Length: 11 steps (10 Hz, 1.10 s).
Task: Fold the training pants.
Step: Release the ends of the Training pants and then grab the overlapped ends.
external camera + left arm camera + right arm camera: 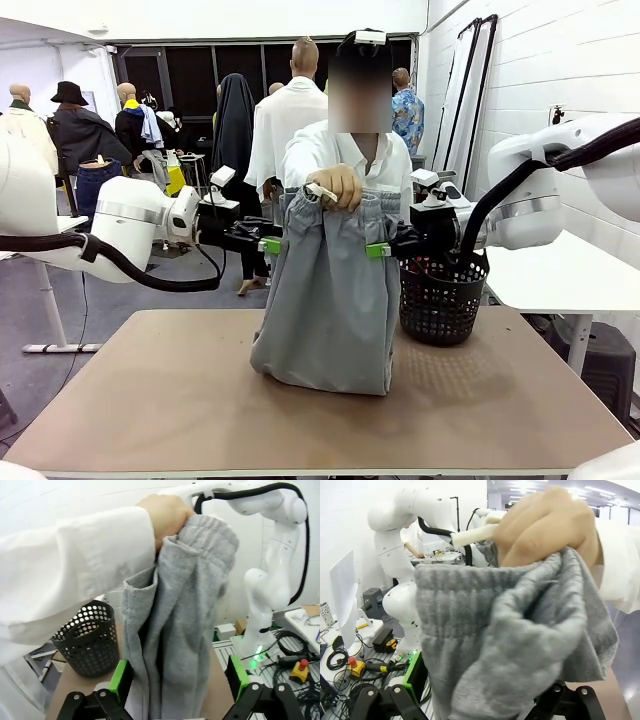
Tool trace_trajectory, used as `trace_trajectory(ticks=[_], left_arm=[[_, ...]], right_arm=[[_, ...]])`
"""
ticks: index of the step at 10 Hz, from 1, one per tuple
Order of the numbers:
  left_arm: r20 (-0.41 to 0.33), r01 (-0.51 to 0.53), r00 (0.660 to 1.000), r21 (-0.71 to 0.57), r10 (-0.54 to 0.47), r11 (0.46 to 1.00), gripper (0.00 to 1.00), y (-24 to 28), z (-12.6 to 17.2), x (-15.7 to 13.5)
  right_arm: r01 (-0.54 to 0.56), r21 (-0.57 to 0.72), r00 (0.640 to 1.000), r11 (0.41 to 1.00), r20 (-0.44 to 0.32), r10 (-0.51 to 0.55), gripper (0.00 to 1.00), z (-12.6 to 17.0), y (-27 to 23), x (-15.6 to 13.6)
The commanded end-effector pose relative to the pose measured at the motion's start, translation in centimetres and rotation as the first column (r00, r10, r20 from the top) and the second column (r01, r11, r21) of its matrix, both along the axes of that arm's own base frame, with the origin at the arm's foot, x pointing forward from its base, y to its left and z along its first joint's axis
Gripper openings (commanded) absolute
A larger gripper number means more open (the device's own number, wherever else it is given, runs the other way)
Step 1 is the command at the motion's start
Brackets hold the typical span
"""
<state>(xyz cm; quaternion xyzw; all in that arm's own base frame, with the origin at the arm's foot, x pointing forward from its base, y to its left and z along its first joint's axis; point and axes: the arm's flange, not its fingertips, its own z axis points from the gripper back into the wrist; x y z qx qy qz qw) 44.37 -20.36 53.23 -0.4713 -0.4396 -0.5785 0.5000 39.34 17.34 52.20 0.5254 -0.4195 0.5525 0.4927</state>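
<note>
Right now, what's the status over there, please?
Left gripper open, right gripper open, one each side of the training pants. Pants hang from person's hand, lower end on table. Black basket beside right gripper.

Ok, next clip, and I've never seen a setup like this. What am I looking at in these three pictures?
Two white robot arms share a table with a person. The wide picture looks across the table from between them: left arm, right arm. The other two come from cameras on each wrist, looking along the jaws. The person's hand holds grey training pants up by the waistband, lower end resting on the table. Both arms' jaws stand open around the fabric, not gripping. A black basket sits beside the pants.
</note>
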Motion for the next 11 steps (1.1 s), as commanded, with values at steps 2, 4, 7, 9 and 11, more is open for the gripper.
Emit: trace_trajectory(ticks=[2,4,7,9,11], left_arm=[[0.077,-0.065,0.995,-0.033,0.068,0.997,1.00,-1.5,-0.5,0.4],[0.080,-0.070,0.994,-0.046,0.073,0.997,1.00,-1.8,-0.6,0.4],[0.084,-0.048,0.995,-0.066,0.054,0.997,1.00,-2.1,-0.4,0.3],[0.078,-0.036,0.996,-0.069,0.041,0.997,1.00,-2.3,-0.4,0.0],[0.092,-0.053,0.994,-0.069,0.059,0.996,1.00,-2.3,-0.2,0.0]], right_arm=[[0.048,-0.037,0.999,0.998,0.000,-0.048,1.00,0.2,-0.4,-1.5],[0.186,-0.060,0.982,0.981,0.036,-0.184,1.00,0.2,0.0,-1.9],[0.330,-0.051,0.944,0.943,0.022,-0.329,1.00,-0.5,0.6,-1.3],[0.339,-0.017,0.941,0.941,0.004,-0.339,1.00,-0.7,0.9,-0.7],[0.330,-0.002,0.944,0.944,0.005,-0.330,1.00,-0.6,1.0,-0.2]])
